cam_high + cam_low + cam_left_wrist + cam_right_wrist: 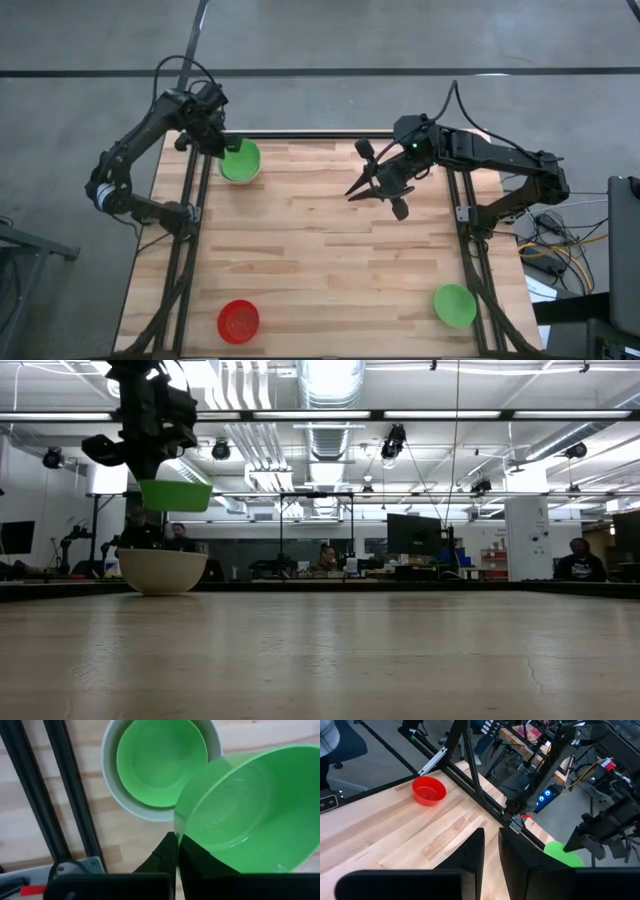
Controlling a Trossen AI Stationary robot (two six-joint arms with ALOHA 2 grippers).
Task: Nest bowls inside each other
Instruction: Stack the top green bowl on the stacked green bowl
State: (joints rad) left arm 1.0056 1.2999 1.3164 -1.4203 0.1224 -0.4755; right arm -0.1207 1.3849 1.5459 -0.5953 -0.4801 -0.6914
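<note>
My left gripper (216,142) is at the table's far left, shut on a green bowl (250,815), which also shows in the low view (176,495). This bowl hangs just above a whitish-grey bowl (111,785) that stands on the table with another green bowl (160,762) nested inside it. A red bowl (238,321) sits at the near left and a further green bowl (455,305) at the near right. My right gripper (376,186) hovers over the table's far middle. Its fingers (476,855) stand a little apart, with nothing between them. My left gripper pinches the green bowl's rim (176,836), one finger inside the bowl and one outside. The fingers come from above, pointing down, on the bowl's far-left side. The bowl is lifted clear, mouth up and roughly level, over the whitish-grey bowl (162,570).
Black frame rails (195,200) run along the table's left side close to the stacked bowls, and another rail (470,250) runs along the right. Bare wood lies across the table's middle (320,270). People sit at desks in the room beyond the far edge.
</note>
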